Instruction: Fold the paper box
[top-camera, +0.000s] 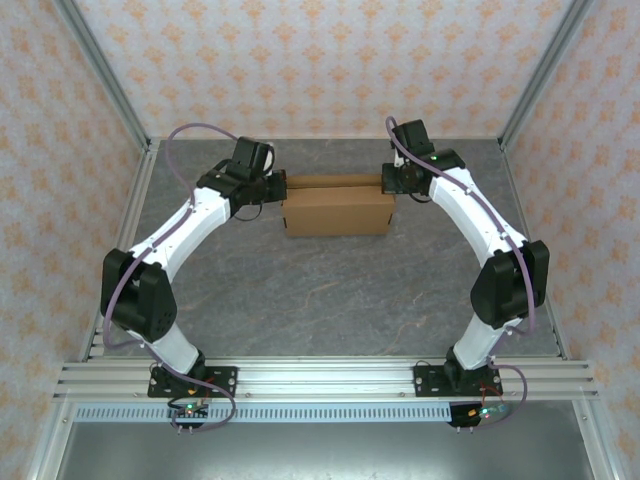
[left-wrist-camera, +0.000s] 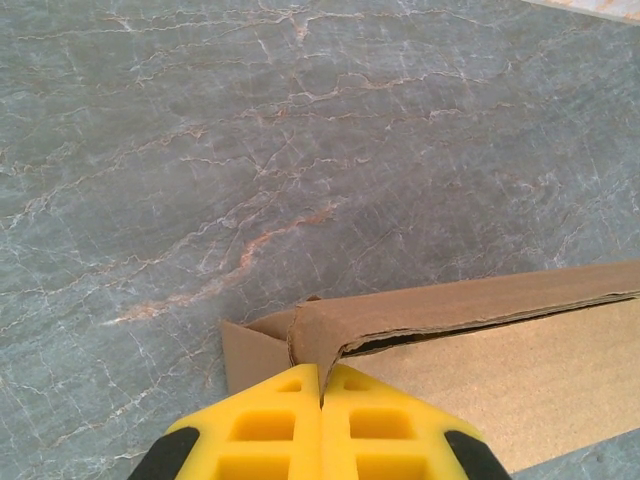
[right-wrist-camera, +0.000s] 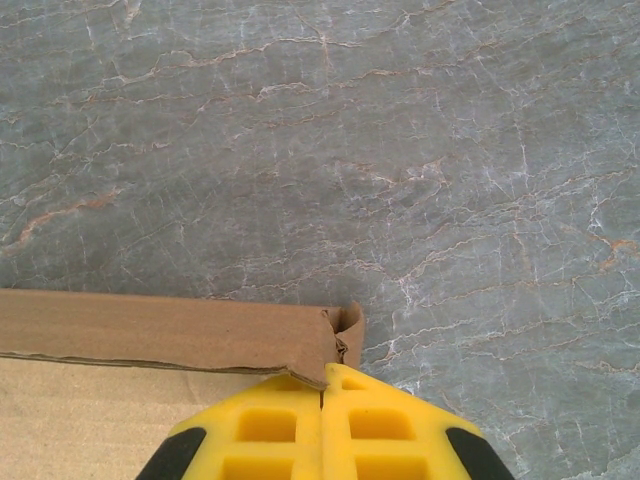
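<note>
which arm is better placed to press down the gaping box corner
Left. The left gripper, shut, sits at the paper box corner where the flap gapes open; by the right gripper the corner lies flatter.

Lighting: bright, even and diffuse, from overhead. Top external view: sharp throughout; faint soft-edged shadows lie on the grey marbled table (top-camera: 330, 290) beneath both arms and along the paper box (top-camera: 335, 215). Wrist views: table veining crisp, cardboard grain in focus, a thin dark shadow line under the raised flap edge. The left gripper (left-wrist-camera: 321, 375) and right gripper (right-wrist-camera: 322, 380) are slightly soft at the bottom edge, their yellow evenly lit and matte.
</note>
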